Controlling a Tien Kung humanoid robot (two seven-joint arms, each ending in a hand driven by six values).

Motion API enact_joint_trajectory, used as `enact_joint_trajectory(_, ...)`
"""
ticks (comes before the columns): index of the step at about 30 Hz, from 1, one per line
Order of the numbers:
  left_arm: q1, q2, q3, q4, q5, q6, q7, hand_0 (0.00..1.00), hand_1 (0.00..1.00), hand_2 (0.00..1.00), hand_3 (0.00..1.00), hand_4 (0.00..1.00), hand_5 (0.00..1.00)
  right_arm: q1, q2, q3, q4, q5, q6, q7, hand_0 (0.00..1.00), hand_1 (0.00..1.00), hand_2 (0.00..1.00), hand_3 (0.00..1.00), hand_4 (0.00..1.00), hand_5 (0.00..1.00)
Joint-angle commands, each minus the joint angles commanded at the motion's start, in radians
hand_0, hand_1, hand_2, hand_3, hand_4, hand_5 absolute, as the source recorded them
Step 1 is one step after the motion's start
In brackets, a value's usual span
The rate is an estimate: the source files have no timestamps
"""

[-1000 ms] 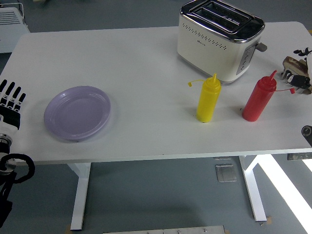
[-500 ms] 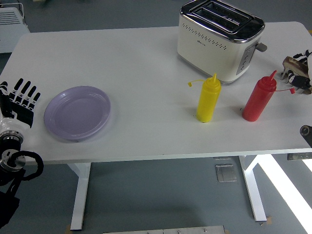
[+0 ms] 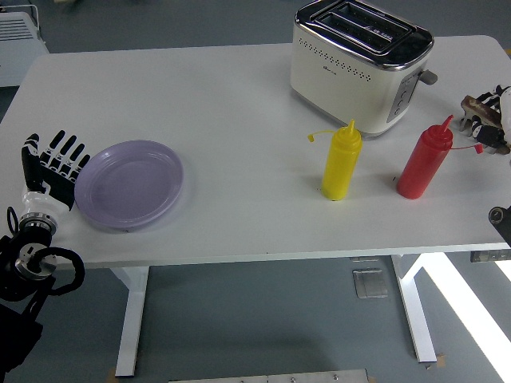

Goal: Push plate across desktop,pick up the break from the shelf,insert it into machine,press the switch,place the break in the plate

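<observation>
Since the earlier frame the left hand (image 3: 54, 169) had slid rightward from the frame's left edge until its fingers (image 3: 67, 152) met the left rim of the purple plate (image 3: 130, 185), which had shifted slightly right. Those fingers stood straight and side by side, extended and holding nothing. The plate lay flat at the lower left of the white surface (image 3: 239, 104). At the far right edge the right hand (image 3: 493, 118) was only partly in frame, its fingers curled around a brown slice of bread (image 3: 481, 103). The cream toaster (image 3: 358, 64) stood at the upper right, with a yellow squeeze bottle (image 3: 341, 162) and a red squeeze bottle (image 3: 425, 160) in front of it, apart from each other.
</observation>
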Motion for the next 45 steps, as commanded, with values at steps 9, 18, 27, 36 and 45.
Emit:
enact_joint_trajectory(9, -0.014, -0.003, 0.057, 0.001, -0.012, -0.004, 0.007, 0.852, 0.774, 0.721, 0.699, 0.609, 0.923, 0.002, 0.003, -0.011, -0.007, 0.004, -0.01, 0.001, 0.64, 0.619, 0.545, 0.5, 0.431, 0.002)
enact_joint_trajectory(18, -0.029, -0.006, 0.136, -0.017, -0.023, -0.004, 0.012, 0.85, 0.772, 0.72, 0.7, 0.607, 0.932, 0.004, 0.004, -0.013, -0.004, 0.006, -0.024, 0.006, 0.639, 0.617, 0.544, 0.498, 0.441, 0.002)
enact_joint_trajectory(27, -0.044, -0.006, 0.206, -0.024, -0.028, -0.006, 0.016, 0.847, 0.77, 0.719, 0.698, 0.605, 0.938, 0.005, 0.003, -0.009, 0.007, 0.017, -0.052, 0.015, 0.633, 0.61, 0.546, 0.493, 0.415, 0.002)
enact_joint_trajectory(36, -0.052, -0.006, 0.244, -0.024, -0.032, -0.006, 0.017, 0.846, 0.77, 0.718, 0.699, 0.604, 0.943, 0.0, 0.003, -0.004, 0.029, 0.026, -0.069, 0.001, 0.626, 0.605, 0.544, 0.491, 0.427, 0.002)
enact_joint_trajectory(45, -0.061, -0.007, 0.272, -0.024, -0.035, -0.008, 0.02, 0.844, 0.768, 0.718, 0.697, 0.603, 0.948, -0.008, 0.0, 0.011, 0.081, 0.039, -0.078, -0.023, 0.615, 0.601, 0.543, 0.486, 0.395, 0.002)
